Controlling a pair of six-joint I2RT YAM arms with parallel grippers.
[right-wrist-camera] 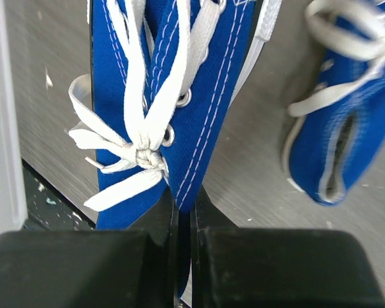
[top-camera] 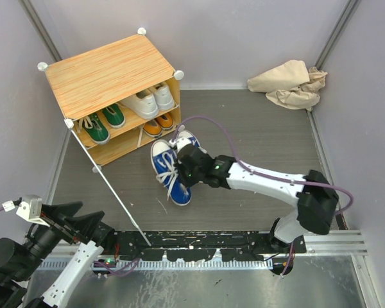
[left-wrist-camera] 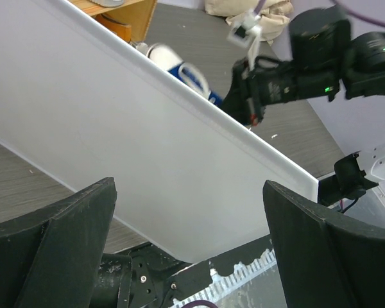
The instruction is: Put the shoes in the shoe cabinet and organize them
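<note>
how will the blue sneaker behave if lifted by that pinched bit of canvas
Probably floppy at the grip: the right gripper pinches only thin canvas on the blue sneaker, so the shoe would likely sag and swing. The laces have loose ends that may dangle and snag. It looks small and light, so the pinch could hold.

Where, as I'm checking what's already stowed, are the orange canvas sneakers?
In the top view, the orange canvas sneakers sit in the lower compartment of the wood-topped shoe cabinet, toward its right side, beneath the white canvas sneakers.
</note>
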